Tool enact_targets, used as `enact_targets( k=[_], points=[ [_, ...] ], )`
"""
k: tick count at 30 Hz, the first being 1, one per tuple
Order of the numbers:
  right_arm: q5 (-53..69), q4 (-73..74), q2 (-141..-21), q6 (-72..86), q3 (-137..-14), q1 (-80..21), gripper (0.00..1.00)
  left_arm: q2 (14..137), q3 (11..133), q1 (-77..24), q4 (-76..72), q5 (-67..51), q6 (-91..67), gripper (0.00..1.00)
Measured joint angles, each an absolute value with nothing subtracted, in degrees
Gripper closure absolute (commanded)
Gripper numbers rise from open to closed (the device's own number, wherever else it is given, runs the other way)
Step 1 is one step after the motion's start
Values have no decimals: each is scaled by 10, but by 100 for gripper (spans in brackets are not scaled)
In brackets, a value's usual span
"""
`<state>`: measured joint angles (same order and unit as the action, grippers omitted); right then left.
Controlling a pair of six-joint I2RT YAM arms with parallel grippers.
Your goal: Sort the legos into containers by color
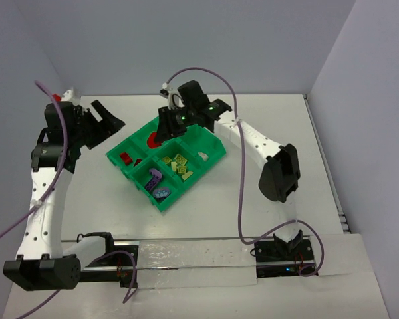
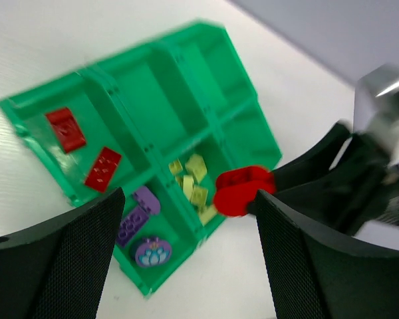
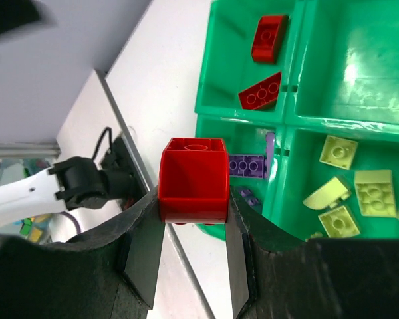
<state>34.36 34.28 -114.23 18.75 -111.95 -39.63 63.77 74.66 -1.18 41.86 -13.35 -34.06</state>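
The bright green tray (image 1: 209, 158) sits mid-table, turned diagonally. My right gripper (image 3: 193, 229) is shut on a red lego (image 3: 193, 179) and holds it above the tray's back bins; the brick also shows in the top view (image 1: 155, 139) and in the left wrist view (image 2: 241, 191). Two red legos (image 3: 265, 38) lie in one end bin. Yellow-green legos (image 1: 178, 165) fill a middle bin, purple legos (image 1: 155, 180) a near bin, and one white lego (image 1: 203, 155) lies in the right bin. My left gripper (image 1: 113, 117) is open and empty, left of the tray.
The arm bases and their black mounts (image 1: 282, 252) stand along the table's near edge, with purple cables (image 1: 241, 199) looping over the right side. Walls close the table at the back and right.
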Motion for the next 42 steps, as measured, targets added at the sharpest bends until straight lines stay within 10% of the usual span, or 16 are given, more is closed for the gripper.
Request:
enact_targets(
  k=[9,21,42],
  points=[
    [307,307,-1244,243,-1177,-438,98,597,756,-11,439,13,-403,15],
    [250,230,-1378,288,-1297,-443,48,597,740,-10,445,12,-410,15],
    [193,229,-1253,259,-1162,-445,13,598,740,-10,463,26,-397,15]
  ],
)
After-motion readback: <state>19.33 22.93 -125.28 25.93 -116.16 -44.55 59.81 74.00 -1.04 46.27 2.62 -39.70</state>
